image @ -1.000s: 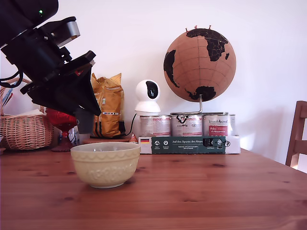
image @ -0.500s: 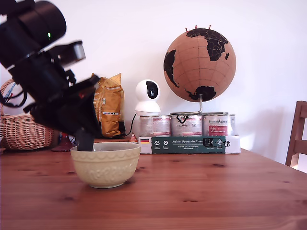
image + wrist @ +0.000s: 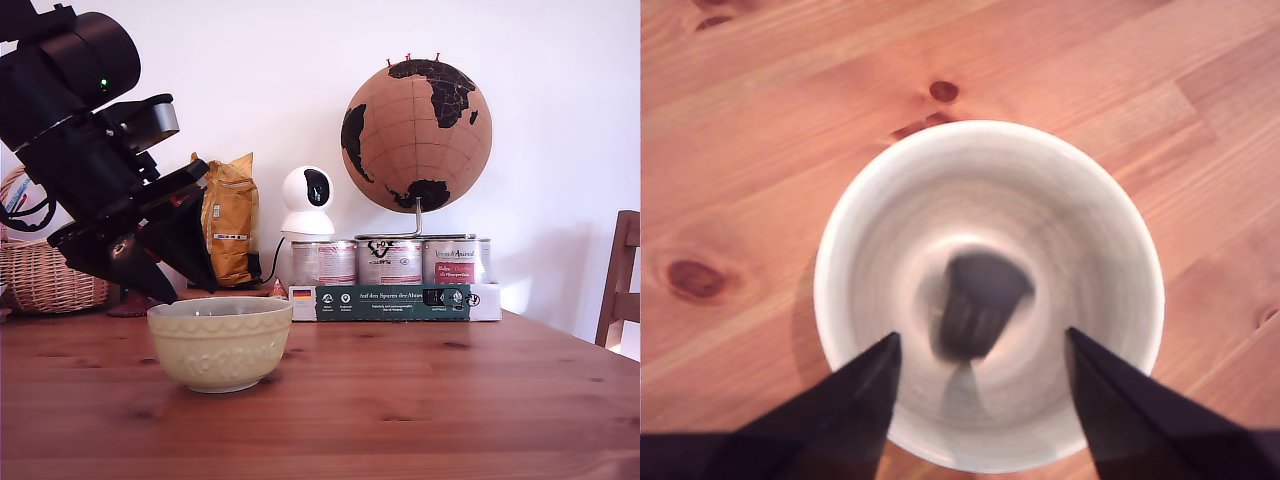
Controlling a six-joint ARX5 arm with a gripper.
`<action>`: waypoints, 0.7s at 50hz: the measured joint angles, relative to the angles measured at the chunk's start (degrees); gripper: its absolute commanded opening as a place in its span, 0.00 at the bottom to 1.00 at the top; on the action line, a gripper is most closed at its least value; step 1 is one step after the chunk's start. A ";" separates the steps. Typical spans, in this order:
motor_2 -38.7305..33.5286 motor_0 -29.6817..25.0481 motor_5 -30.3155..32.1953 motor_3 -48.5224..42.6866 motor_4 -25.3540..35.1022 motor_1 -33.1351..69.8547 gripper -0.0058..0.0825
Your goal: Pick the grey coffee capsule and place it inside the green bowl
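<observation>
1 grey coffee capsule [image 3: 975, 303], blurred, sits inside the green bowl [image 3: 855, 235] directly below the gripper [image 3: 980, 385], whose fingers [image 3: 855, 400] are spread apart and empty, poised over the rim, apparently for the drop.
</observation>
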 measured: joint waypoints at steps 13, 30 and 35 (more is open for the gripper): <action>3.93 0.00 -2.47 -0.02 -0.79 -0.37 0.05; 4.35 1.05 -0.42 -3.96 -11.26 -3.67 0.04; 4.35 2.60 0.31 -4.42 -11.39 -4.52 0.04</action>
